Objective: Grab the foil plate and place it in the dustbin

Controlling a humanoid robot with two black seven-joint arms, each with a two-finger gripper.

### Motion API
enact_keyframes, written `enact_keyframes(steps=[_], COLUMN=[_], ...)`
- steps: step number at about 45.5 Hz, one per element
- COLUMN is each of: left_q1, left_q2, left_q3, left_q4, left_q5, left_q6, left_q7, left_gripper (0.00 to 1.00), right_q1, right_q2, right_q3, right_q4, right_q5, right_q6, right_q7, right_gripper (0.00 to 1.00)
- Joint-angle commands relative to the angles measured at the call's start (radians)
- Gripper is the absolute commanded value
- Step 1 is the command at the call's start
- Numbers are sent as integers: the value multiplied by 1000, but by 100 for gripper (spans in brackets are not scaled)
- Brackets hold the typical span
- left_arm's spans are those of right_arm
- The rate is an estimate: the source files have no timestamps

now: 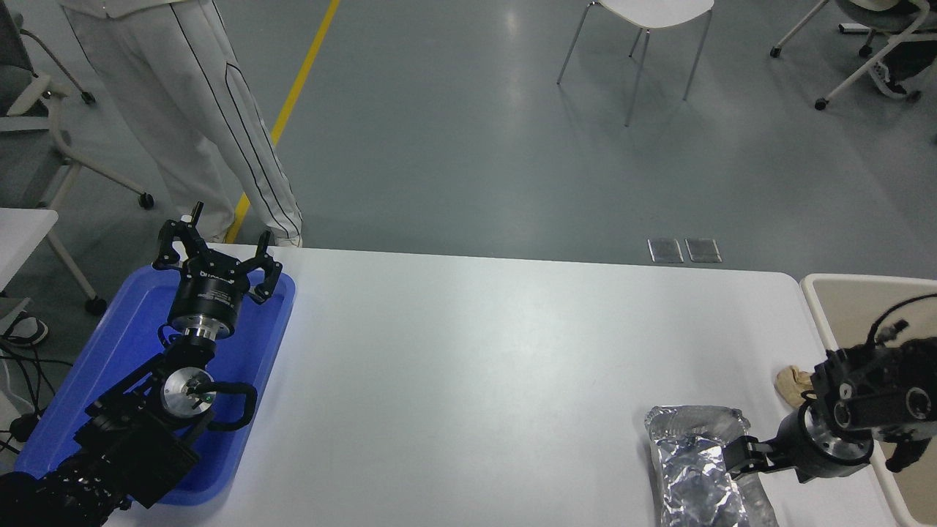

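Observation:
The foil plate (692,472), shiny, silver and crinkled, lies on the white table (476,366) at the front right, partly cut off by the picture's bottom edge. My right gripper (734,458) comes in from the right, points down and sits low at the plate's right rim, touching or just over it. The dustbin (853,311), beige with a pale cream rim, stands off the table's right edge, behind my right arm. My left gripper (217,256) is parked open and empty above a blue tray at the left.
A flat blue plastic tray (110,351) lies at the table's left under my left arm. A small crumpled tan paper wad (793,383) lies between the foil plate and the dustbin. A person in white trousers (212,124) stands beyond the far left corner.

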Motion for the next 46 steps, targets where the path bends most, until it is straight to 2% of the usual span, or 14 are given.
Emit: enact_keyframes(steps=[1,5,8,10,15,19,46], left_q1=[-1,-1,-1,-1,0,-1,-1], left_q2=[0,0,0,0,0,0,0], left_q3=[2,0,0,0,2,0,0], left_q4=[0,0,0,0,0,0,0], left_q5=[0,0,0,0,0,0,0], left_q6=[0,0,0,0,0,0,0], left_q7=[0,0,0,0,0,0,0], left_gripper=[100,100,100,100,100,100,100], right_q1=[-92,-100,-100,-98,-95,-95,-57], right_q2=[10,10,11,16,16,16,-23], right_q3=[30,30,30,30,31,31,40], right_q4=[-39,-40,-40,-40,-36,-33,10], right_q5=[-13,-13,-13,-12,-7,-6,33], right_q6=[-82,-103,-103,-103,-102,-99,-88], right_q7=[0,0,0,0,0,-1,0], right_gripper=[88,84,74,60,18,0,0])
